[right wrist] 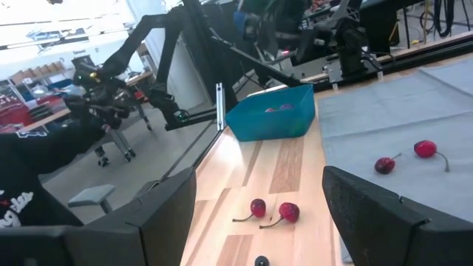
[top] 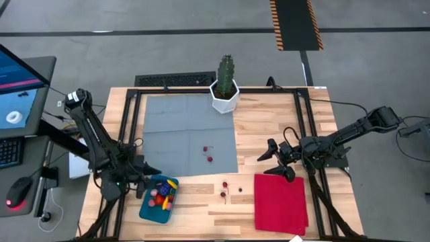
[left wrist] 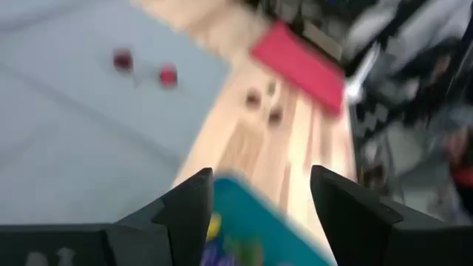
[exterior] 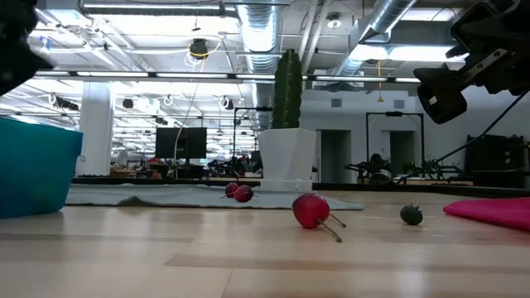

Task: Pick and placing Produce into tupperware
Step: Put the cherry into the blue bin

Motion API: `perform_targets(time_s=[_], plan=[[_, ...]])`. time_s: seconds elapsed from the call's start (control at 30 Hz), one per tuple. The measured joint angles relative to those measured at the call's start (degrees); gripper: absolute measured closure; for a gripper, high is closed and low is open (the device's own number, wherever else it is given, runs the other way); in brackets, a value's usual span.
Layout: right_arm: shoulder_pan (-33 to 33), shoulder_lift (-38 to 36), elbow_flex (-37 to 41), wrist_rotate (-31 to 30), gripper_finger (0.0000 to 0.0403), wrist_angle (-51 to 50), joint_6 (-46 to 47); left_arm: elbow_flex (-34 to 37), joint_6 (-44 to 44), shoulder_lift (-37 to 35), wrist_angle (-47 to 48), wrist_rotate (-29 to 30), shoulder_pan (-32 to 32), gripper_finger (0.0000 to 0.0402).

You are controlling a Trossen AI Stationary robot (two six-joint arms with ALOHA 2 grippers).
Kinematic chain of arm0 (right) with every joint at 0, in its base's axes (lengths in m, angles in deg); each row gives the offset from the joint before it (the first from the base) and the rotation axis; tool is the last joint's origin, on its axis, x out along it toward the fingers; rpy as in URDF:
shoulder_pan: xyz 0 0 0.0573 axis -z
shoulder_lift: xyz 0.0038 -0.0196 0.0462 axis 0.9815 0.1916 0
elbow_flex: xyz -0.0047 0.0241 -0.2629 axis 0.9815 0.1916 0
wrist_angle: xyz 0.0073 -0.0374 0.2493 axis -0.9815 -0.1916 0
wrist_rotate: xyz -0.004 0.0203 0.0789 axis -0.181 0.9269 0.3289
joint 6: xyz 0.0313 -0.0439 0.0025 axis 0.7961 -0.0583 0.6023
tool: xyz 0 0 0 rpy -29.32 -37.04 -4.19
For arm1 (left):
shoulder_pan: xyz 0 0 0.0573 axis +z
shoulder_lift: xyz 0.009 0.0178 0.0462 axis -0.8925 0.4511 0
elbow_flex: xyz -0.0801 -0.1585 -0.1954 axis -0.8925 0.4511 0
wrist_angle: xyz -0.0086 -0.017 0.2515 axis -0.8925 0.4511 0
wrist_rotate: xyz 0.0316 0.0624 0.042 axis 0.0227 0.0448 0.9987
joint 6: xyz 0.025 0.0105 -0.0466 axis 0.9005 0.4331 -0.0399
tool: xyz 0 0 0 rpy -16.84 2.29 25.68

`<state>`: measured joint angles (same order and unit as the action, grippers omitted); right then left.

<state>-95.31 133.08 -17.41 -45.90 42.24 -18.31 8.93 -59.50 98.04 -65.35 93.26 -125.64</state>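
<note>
The teal tupperware (top: 156,202) sits at the table's near left and holds several pieces of produce: yellow, red and purple. My left gripper (top: 148,176) hovers open just over its far rim; in the left wrist view my left gripper (left wrist: 259,214) has the tupperware (left wrist: 251,222) below its gap and nothing between its fingers. Two red cherries (top: 208,154) lie on the grey mat (top: 181,131). Two more cherries (top: 224,189) and a small dark piece (top: 239,189) lie on the bare wood. My right gripper (top: 274,163) waits open over the far edge of the red cloth (top: 280,202).
A green cactus in a white pot (top: 225,87) stands at the mat's far right corner. A monitor, keyboard and mouse (top: 17,195) sit off the table's left side. Bare wood lies between the tupperware and the red cloth.
</note>
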Motion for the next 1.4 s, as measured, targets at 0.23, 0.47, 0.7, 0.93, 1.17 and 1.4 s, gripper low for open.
perform_targets(time_s=[0.23, 0.47, 0.7, 0.93, 1.17, 1.4], plan=[[-0.64, 0.0, 0.0, -0.04, 0.0085, -0.02, 0.59, -0.02, 11.24, -5.25, -5.16, -5.76, 0.65, 0.0184], [-0.73, 0.0, 0.0, -0.04, 0.0085, 0.34, 0.08, -0.04, 22.85, -5.61, -7.93, -3.86, 2.96, 0.0184], [1.99, 0.0, -0.26, 0.02, 0.0085, 0.41, -0.46, -0.05, 38.04, -8.47, -11.25, -24.62, 20.75, 0.0184], [2.62, 0.0, -0.33, 0.0, 0.0085, -0.02, -0.47, -0.19, 63.15, -13.87, -28.78, -50.87, 35.37, 0.0184], [0.72, 0.0, -0.39, 0.2, 0.0085, 1.75, -3.21, 4.27, 65.0, -22.62, -23.39, -58.76, 48.14, 0.0184], [0.36, 0.01, -2.14, 0.13, 0.0085, 2.7, -7.39, 13.13, 65.34, -27.94, -29.53, -66.64, 54.19, 0.0184]])
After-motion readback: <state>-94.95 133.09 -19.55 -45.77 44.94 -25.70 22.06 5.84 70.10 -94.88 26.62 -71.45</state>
